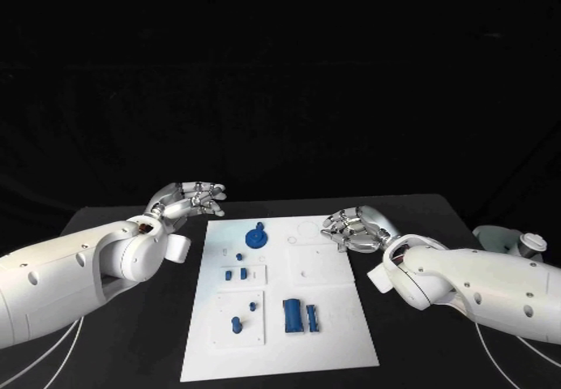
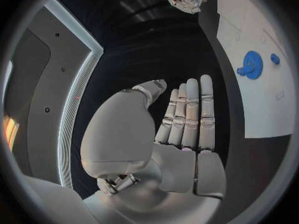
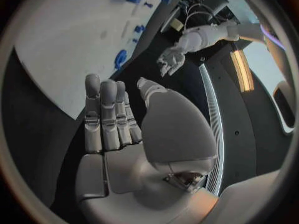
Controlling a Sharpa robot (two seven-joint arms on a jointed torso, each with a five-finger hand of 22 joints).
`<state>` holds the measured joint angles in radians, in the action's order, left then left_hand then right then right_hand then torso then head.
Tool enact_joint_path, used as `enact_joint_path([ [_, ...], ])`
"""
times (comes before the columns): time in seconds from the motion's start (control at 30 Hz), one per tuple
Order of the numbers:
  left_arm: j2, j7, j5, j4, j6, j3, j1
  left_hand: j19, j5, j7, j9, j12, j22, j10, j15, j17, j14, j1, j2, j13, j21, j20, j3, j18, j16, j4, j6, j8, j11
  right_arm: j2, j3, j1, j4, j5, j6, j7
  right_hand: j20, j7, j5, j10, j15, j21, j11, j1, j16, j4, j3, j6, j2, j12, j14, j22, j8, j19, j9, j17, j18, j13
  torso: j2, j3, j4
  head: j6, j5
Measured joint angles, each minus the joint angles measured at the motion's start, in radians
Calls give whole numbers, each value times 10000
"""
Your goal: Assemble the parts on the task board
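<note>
2 hands hang by the board [image 1: 315, 324], 1 on each side of its far end, and neither holds anything. The left hand [image 1: 187, 199] sits just off the board's far left corner, over the black table [image 1: 140, 340]; in the left wrist view its fingers [image 2: 190, 115] lie straight and side by side, with the thumb set apart and the palm bare. The right hand [image 1: 354, 228] is at the board's far right edge, its fingertips over the white rim; the head view shows them bent somewhat, while the right wrist view shows the fingers [image 3: 106, 115] stretched out together, thumb apart, nothing in the palm.

Blue parts are spread over the board's left half and middle. A gear [image 1: 256, 237] lies near the far end, closest to the left hand, and the left wrist view shows it as a large toothed disc with a small blue piece just beside it. Nearer than the gear, small pieces [image 1: 237, 273] sit in a cluster by the left side. Toward the near end, a block [image 1: 293, 315] lies in the board's middle with a slimmer bar [image 1: 312, 317] just beside it on the right, and 2 little pegs [image 1: 237, 325] lie to the block's left. Whether any part stands seated in a socket cannot be told.
</note>
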<state>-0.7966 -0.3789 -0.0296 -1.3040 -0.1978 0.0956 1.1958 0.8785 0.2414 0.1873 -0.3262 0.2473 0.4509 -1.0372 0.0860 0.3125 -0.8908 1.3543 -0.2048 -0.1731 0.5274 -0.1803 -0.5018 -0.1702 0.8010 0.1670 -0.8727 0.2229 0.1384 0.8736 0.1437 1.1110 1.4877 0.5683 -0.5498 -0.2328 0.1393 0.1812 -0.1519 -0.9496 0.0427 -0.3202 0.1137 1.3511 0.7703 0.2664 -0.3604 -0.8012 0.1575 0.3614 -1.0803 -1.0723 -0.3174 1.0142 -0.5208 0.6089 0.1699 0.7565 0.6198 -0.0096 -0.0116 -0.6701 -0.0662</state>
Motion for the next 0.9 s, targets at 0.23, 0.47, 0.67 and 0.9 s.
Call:
enact_joint_path([
  [0.23,594,-501,453,1061,-168,-26,-259,-1344,0,-183,115,-952,-1836,356,671,-1004,1111,23,-98,730,-2848,-894,214,0,-3049,254,437,-186,425,-1253,-162,80,-2471,-2421,768,-1242,823,247,212,-139,772,2457,394,186,-3527,-251,-737,-124,-10,-2001,1584,2805,736,-1094,700,-1969,0,-3231,-232,-23,-25,652,137],
  [0.47,1049,-818,781,1717,-314,-42,-420,-3317,-574,-590,992,-1734,-3074,2928,400,-1801,3281,-689,517,1229,-4250,-459,1552,412,-5204,-185,2434,-759,-79,-1880,-224,94,-3788,-3398,1309,-1797,463,-184,514,139,552,2707,110,-1065,-5327,-1086,103,1390,-439,-2819,3306,5833,1566,-2929,2005,-3491,-233,-5528,-374,19,-21,895,264],
  [0.67,920,-782,768,1317,-494,-127,-518,-6747,-1730,-1392,2416,-2199,-3978,7599,-395,-2632,6814,-3549,1480,1545,-4892,962,3723,1175,-6969,-1121,6381,-1680,-901,-1720,-369,0,-3272,-3455,1115,-1770,-679,-1186,1127,5626,-48,2992,-657,-3716,-6783,-2050,2244,5442,-1141,-3307,7894,8826,2549,-7343,3962,-5078,-1124,-6780,-485,37,19,804,424],
  [0.9,657,-820,724,-6,-1457,-437,-813,-8134,-2195,-1718,2998,-2360,-4338,9488,-714,-2969,8242,-9766,1868,1671,-5142,1537,4609,1488,-7684,-1496,7984,-2034,-1238,-1415,-846,-226,-1605,-3905,375,-1910,-1185,-1624,1384,8337,-310,3116,-991,-10035,-7422,-2498,3177,7242,-1449,-3486,9929,10155,2987,-9300,4836,-5786,-1428,-7330,-697,81,97,710,642],
])
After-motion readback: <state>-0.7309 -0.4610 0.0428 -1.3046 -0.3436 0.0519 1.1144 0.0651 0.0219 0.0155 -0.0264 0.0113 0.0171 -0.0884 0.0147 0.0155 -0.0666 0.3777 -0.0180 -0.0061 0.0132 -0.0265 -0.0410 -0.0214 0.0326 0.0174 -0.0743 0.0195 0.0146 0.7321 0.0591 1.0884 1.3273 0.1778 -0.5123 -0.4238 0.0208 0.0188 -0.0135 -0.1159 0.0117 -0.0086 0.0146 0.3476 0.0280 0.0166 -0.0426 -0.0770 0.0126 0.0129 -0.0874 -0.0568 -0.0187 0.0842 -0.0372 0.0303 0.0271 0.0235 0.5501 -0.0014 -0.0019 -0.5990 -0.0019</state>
